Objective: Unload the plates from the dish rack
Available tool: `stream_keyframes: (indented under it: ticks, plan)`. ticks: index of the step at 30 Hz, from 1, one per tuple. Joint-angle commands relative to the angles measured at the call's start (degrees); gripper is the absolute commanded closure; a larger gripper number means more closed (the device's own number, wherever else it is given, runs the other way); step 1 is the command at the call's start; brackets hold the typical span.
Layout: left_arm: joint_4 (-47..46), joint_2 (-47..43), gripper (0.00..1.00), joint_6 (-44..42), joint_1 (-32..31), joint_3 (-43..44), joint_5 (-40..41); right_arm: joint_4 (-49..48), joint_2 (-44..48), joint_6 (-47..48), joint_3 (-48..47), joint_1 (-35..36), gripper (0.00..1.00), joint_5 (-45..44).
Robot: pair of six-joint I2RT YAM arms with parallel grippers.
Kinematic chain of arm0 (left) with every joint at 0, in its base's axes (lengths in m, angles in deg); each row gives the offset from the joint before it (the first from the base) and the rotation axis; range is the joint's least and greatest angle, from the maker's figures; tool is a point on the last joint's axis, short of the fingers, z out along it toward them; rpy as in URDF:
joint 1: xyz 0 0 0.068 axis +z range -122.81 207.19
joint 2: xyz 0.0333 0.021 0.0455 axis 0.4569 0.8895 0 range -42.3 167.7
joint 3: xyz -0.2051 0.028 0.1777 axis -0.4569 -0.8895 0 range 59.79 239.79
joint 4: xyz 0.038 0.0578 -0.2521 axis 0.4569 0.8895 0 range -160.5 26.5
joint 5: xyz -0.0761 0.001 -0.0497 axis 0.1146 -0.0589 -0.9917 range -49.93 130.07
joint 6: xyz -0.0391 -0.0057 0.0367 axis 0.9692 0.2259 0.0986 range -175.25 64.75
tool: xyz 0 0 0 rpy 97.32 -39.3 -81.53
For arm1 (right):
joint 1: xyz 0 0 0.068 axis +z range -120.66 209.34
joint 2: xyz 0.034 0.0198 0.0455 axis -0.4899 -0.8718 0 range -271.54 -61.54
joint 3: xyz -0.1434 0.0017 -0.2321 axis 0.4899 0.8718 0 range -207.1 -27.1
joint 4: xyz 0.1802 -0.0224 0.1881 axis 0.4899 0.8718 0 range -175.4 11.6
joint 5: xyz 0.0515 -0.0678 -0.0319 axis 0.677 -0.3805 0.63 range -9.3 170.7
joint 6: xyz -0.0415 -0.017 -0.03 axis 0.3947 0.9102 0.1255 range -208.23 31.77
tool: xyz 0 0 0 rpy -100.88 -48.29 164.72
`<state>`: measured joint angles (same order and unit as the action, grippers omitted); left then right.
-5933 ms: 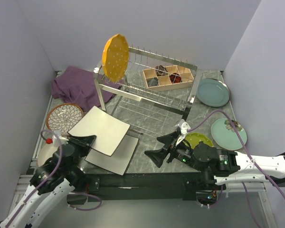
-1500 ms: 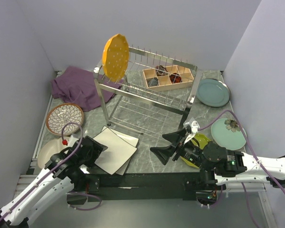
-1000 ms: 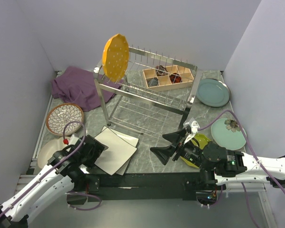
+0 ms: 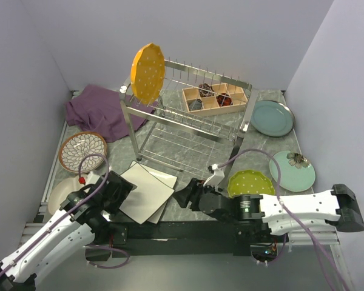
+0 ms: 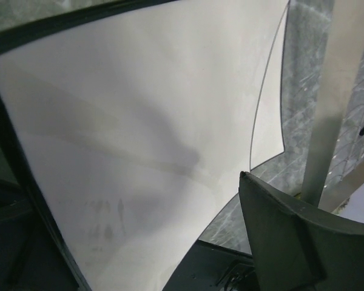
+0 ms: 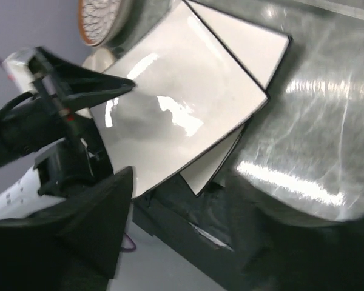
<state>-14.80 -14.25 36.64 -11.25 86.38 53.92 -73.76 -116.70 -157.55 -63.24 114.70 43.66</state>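
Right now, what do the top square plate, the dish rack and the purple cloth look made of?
Top square plate: glazed ceramic, probably; glossy cream face with sharp glare, dark rim.
Dish rack: bare metal, likely steel; silver tubes and thin tines with shine.
Purple cloth: soft matte fabric; folds, no glare.

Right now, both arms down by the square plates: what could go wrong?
1. The right gripper and left gripper sit at opposite sides of the top square plate; they might collide or shove it.
2. That plate lies skewed on the lower square plate near the front edge of the table; a nudge could slide it off.
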Motion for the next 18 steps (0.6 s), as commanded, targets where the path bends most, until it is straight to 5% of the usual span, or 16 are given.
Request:
stream_keyframes:
  ticks: [1, 4, 18]
  plan:
    - [-1.5, -2.8, 0.04, 0.6, 0.1, 3.4, 2.4, -2.8, -5.7, -19.2, 0.6, 0.3, 0.43, -1.1]
    - [-2.3, -4.4, 0.05, 0.7, 0.1, 2.1, 2.0, -7.9, -9.6, -24.4, 2.6, 0.4, 0.53, 0.7]
    - [-2.3, -5.6, 0.04, -0.4, 0.2, 0.7, 1.0, -14.8, -24.3, -36.9, 0.5, 0.6, 0.44, 5.0]
